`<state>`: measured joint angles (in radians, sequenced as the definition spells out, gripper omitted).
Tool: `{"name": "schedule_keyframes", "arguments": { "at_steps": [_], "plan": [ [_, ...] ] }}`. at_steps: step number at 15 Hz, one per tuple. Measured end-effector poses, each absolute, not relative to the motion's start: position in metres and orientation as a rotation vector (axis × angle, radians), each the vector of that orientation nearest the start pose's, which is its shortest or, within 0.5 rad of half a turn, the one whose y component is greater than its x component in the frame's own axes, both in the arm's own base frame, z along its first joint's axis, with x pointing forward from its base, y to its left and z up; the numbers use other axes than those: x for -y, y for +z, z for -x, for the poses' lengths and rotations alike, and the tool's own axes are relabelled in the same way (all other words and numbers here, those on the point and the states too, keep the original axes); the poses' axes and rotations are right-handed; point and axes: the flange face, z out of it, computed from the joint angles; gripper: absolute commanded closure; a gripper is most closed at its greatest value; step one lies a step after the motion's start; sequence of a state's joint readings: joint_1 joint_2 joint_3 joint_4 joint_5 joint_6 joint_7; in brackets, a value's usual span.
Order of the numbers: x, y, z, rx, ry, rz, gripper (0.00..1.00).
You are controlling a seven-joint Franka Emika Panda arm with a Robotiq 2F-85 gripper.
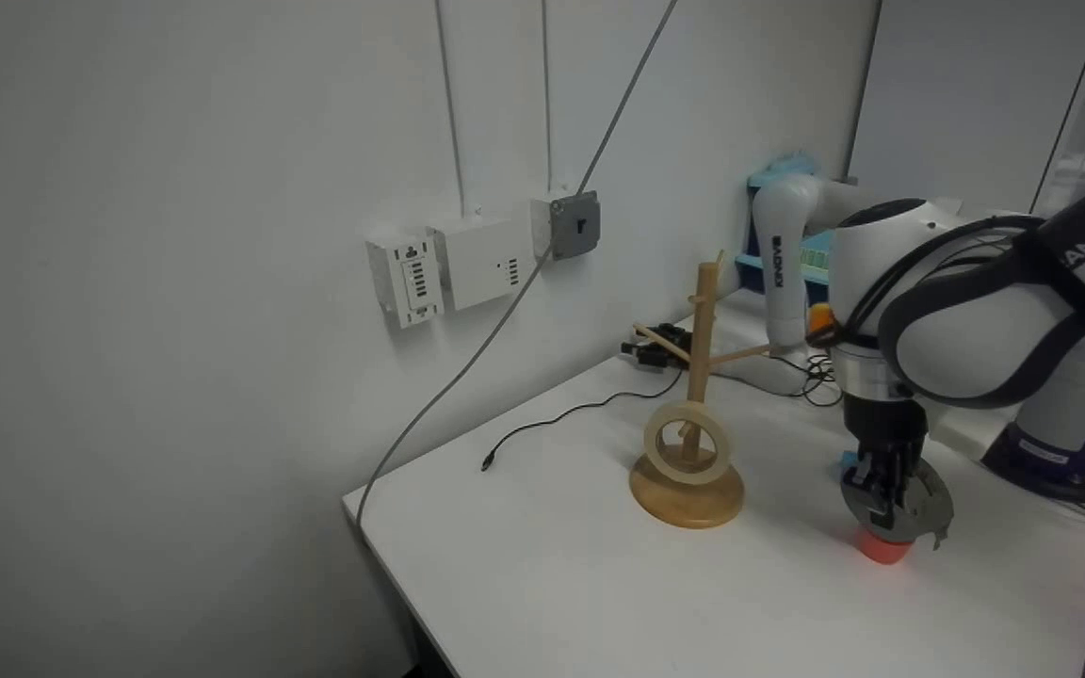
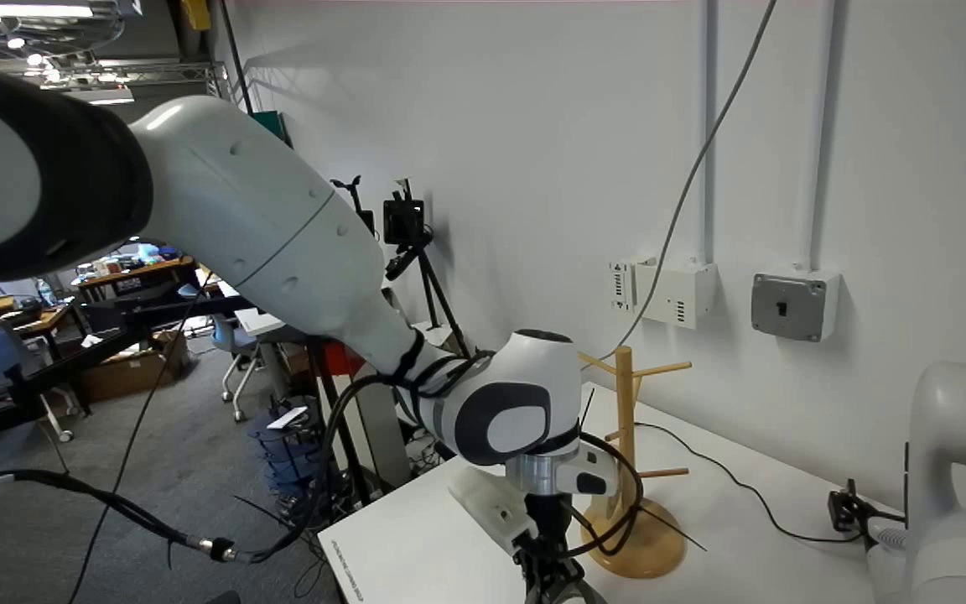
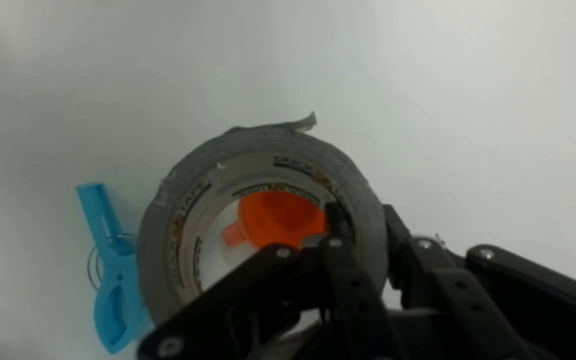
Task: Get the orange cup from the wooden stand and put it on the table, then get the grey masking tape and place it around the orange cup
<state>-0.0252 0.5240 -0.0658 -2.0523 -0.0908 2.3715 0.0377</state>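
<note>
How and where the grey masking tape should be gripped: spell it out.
I'd take the grey masking tape by its ring wall, from above, as the end effector holds it: one finger inside the open centre, one outside. The wall fits between the fingers, the orange cup shows through the centre, and this side lies opposite the blue plastic object.

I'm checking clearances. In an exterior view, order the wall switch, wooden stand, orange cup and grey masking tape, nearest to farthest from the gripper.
1. Grey masking tape: held by the gripper.
2. Orange cup: just below.
3. Wooden stand: image left.
4. Wall switch: image upper left.
</note>
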Motion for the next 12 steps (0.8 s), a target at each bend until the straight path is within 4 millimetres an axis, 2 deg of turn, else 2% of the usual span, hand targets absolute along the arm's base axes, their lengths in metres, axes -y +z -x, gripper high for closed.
{"name": "schedule_keyframes", "arguments": {
  "at_steps": [5, 12],
  "plan": [
    [0.053, 0.153, -0.569, -0.084, 0.353, 3.2, 0.95],
    [0.056, 0.15, -0.57, -0.089, 0.367, 3.199, 0.95]
  ]
}}
